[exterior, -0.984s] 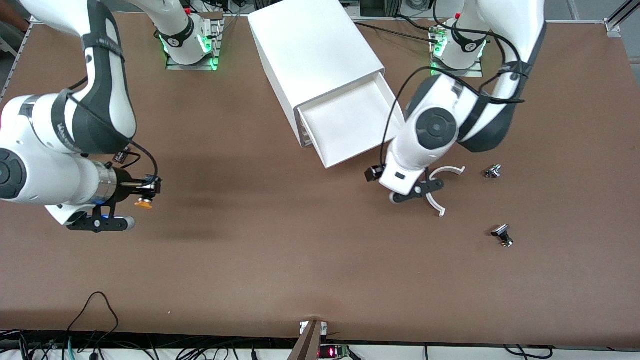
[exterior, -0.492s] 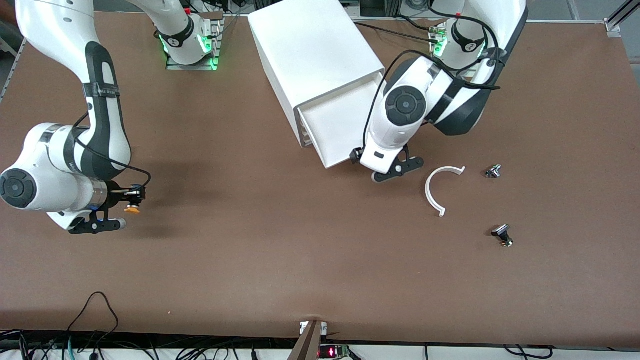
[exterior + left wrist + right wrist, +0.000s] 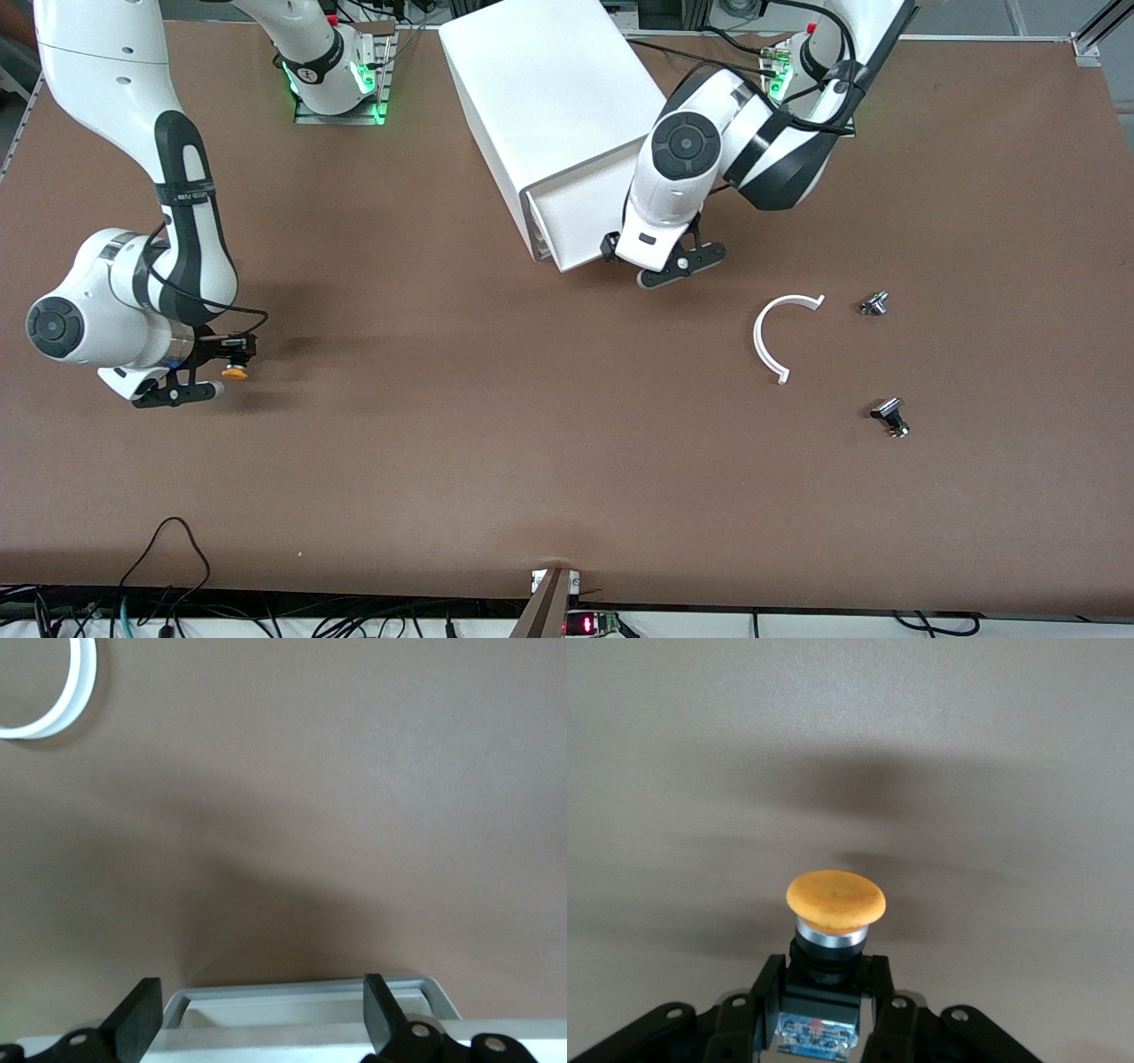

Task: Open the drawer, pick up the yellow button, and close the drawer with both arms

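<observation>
Drawer point(image 3: 576, 213) of the white cabinet point(image 3: 549, 97) stands partly out, and its front edge points toward the front camera and a little toward the left arm's end of the table. The left gripper point(image 3: 666, 266) is at this front edge; in the left wrist view its two fingers point(image 3: 142, 1014) are spread wide, one at each side of the drawer's front rim point(image 3: 306, 997), and they pinch nothing. The push to close should go along the drawer's long axis, back into the cabinet, so the left arm is the nearer one for this step.

The button point(image 3: 235, 372) is not in the drawer. The right gripper point(image 3: 232, 354) pinches its black body point(image 3: 824, 992) between the fingers, with the orange cap point(image 3: 835, 901) sticking out in front, low over the bare table point(image 3: 443, 443) at the right arm's end, well apart from the cabinet.

A white curved piece point(image 3: 809, 302) and two small dark parts point(image 3: 874, 304) point(image 3: 889, 415) lie on the table near the left arm, and they look not needed for the closing
</observation>
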Available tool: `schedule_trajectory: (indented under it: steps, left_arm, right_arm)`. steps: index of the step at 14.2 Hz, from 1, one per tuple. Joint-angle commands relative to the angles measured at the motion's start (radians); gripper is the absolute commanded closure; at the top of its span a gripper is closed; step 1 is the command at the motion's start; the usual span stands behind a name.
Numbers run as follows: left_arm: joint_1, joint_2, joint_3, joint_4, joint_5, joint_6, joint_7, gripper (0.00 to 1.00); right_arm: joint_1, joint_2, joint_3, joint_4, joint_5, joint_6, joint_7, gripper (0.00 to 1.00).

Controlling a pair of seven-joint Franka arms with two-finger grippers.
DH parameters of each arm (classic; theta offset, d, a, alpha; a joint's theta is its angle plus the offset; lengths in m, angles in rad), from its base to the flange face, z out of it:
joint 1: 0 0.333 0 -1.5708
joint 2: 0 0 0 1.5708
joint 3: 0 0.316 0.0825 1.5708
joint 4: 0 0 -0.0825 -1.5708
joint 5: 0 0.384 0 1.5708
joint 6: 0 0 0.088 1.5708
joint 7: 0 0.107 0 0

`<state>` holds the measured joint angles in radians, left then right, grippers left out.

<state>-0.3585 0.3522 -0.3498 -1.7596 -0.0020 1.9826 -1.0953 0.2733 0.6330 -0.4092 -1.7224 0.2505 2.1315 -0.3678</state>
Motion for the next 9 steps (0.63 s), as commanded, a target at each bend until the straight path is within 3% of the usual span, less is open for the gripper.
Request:
schedule_trajectory:
  steps: [1, 2, 3, 5, 7, 9]
  left_arm:
    - [0.001, -0.048, -0.043, -0.069, 0.019, 0.007, -0.026, 0.00]
    - [0.001, -0.050, -0.057, -0.080, 0.017, 0.007, -0.029, 0.00]
    - [0.003, -0.052, -0.081, -0.081, 0.016, 0.005, -0.060, 0.00]
    - [0.004, -0.056, -0.115, -0.083, 0.010, -0.001, -0.066, 0.00]
    - [0.007, -0.059, -0.147, -0.086, 0.010, -0.027, -0.068, 0.00]
    - [0.007, -0.055, -0.166, -0.086, -0.010, -0.034, -0.075, 0.00]
  right_arm:
    - [-0.008, 0.016, 0.006, -0.031, 0.042, 0.060, -0.025, 1.00]
    - [-0.008, 0.023, 0.007, -0.032, 0.062, 0.061, -0.025, 1.00]
    - [-0.009, 0.030, 0.007, -0.032, 0.072, 0.062, -0.025, 0.94]
    - [-0.011, 0.030, 0.007, -0.032, 0.081, 0.062, -0.023, 0.66]
    - [-0.006, 0.028, 0.007, -0.028, 0.081, 0.054, -0.022, 0.30]
    - [-0.003, 0.024, 0.007, -0.022, 0.081, 0.051, -0.017, 0.18]
